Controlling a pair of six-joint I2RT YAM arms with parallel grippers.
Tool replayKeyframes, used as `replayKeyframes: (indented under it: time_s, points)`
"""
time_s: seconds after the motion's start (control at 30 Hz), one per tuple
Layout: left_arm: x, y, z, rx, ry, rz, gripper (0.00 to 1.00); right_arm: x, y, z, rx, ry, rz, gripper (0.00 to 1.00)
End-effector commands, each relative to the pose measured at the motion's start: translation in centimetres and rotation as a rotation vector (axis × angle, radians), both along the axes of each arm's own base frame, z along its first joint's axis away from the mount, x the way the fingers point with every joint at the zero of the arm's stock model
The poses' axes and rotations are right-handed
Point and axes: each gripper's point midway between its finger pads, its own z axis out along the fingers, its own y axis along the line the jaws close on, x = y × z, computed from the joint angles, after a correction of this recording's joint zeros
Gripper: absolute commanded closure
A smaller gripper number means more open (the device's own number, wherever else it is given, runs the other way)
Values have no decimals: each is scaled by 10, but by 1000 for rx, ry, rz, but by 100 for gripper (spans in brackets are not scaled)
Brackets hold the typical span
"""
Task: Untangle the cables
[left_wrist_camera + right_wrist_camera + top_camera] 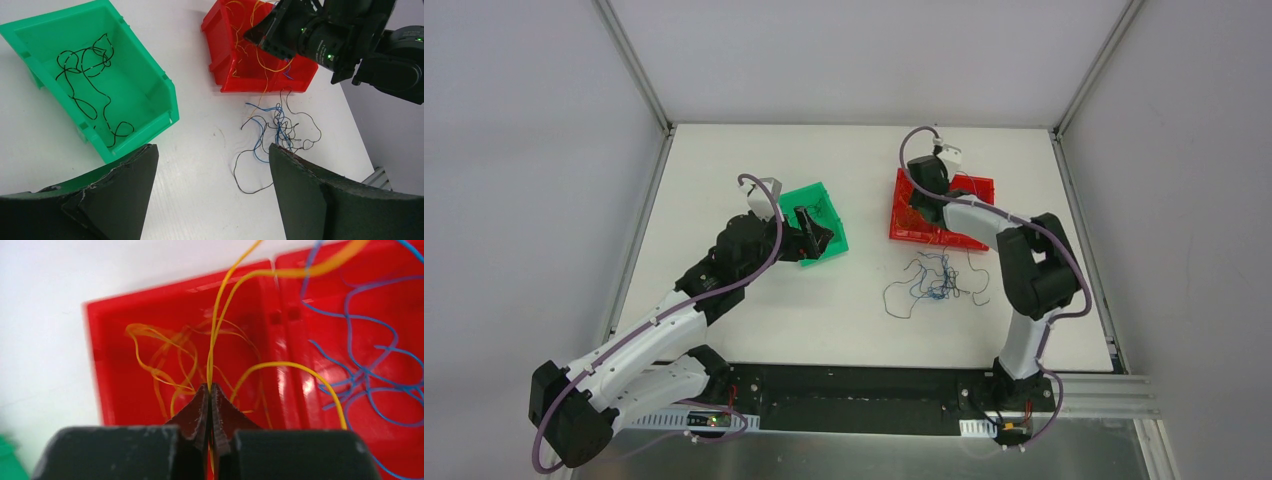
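Pinched tight on an orange cable (216, 330) over the red bin (95, 355), the right tool (210, 390) should let go low inside it. The left tool (211, 149) gapes wide and empty; other cables (936, 278) lie tangled on the table (824, 320).

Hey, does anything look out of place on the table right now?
One orange wire trails over the red bin's front wall onto the table, toward the loose blue and black tangle lying there. Nothing else stands out.

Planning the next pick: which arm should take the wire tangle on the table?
Left, probably: the left hand is open, facing the tangle, while the right hand is shut on an orange wire over the red bin.
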Motion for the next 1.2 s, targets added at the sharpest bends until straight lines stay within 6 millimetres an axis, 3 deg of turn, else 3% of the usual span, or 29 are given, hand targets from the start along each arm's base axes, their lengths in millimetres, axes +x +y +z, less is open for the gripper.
replayKeyframes:
  time_s: [0.0,0.17,0.3,0.33,0.43,0.53,0.63,0.93,1.17]
  points:
    - [0,1,11,-14,-41,-11,17,-11,-31,-3,-132,70,-116,100]
    - [0,1,11,-14,-40,-11,17,-12,-31,-24,-216,213,-96,100]
    - [1,2,10,-10,-40,-7,17,0,-6,-45,-169,284,-20,100]
    - [0,1,11,-10,-41,-9,17,0,-2,-59,-164,325,-11,100]
    - [0,1,10,-9,-40,-12,17,-1,8,-77,-151,394,-3,100]
    - [0,0,10,-9,-38,-15,17,-4,9,-78,-150,401,2,100]
    - [0,-1,10,-10,-38,-17,17,-4,9,-55,-126,340,21,79]
    - [2,-2,8,-1,-31,-16,16,-4,0,50,-122,199,26,69]
    - [2,-8,1,6,-9,-43,14,-14,-1,85,-95,156,51,54]
